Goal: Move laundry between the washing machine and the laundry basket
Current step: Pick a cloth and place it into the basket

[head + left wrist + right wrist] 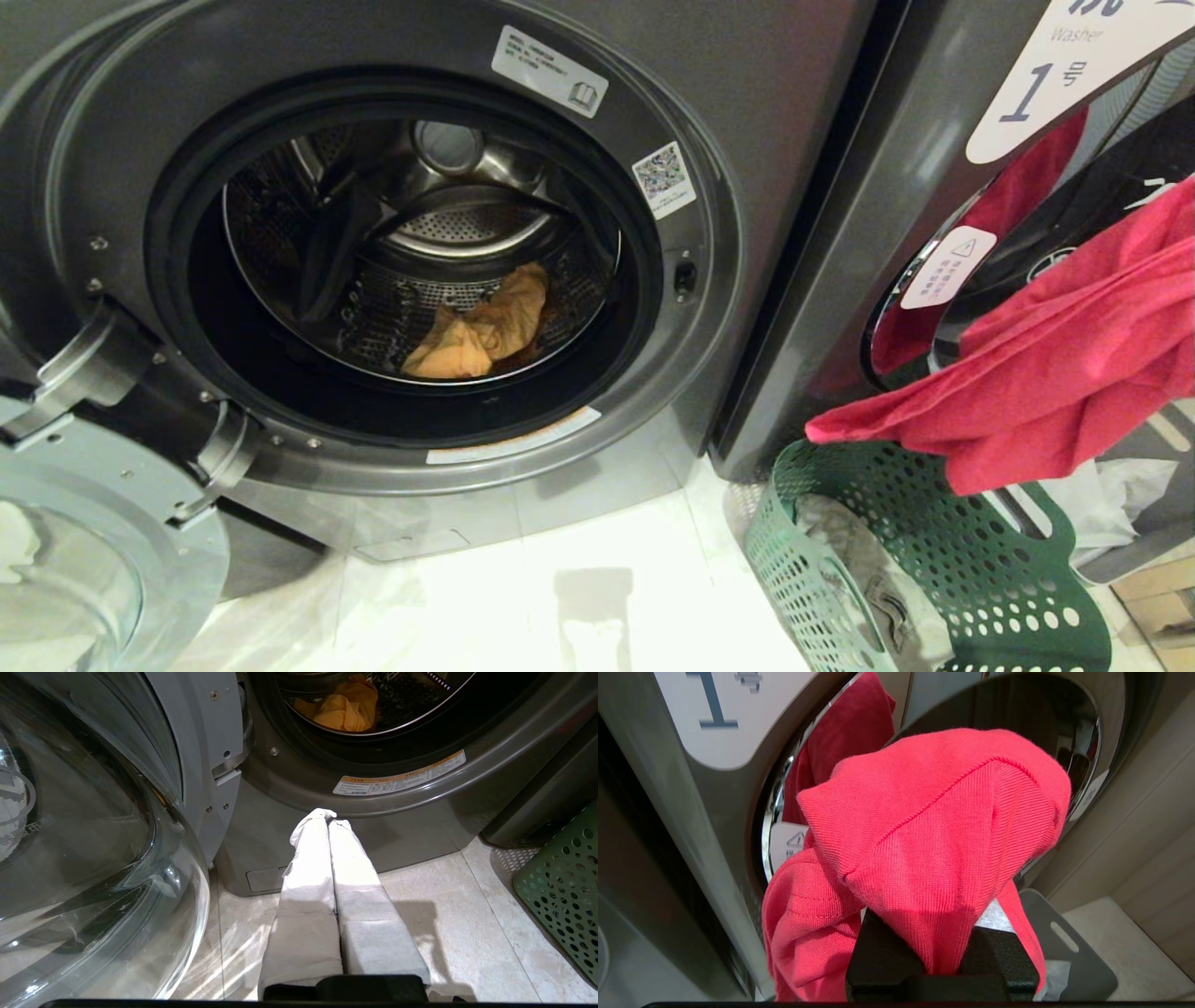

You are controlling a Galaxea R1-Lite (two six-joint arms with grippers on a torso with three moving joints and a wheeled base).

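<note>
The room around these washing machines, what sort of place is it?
Probably a shared laundry room or laundromat. Two dark grey front-loading washers stand side by side, the neighbouring washer bearing a large number label, with a green laundry basket on the tiled floor.

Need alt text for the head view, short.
Bright red cloth garment hangs over a green perforated plastic basket at right. Left, a dark grey washing machine stands open, a yellow-orange cloth garment in its drum.

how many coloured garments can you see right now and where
2: a yellow-orange garment lies inside the washing machine drum; a red garment hangs from the right gripper above the green laundry basket. More may be hidden.
</note>
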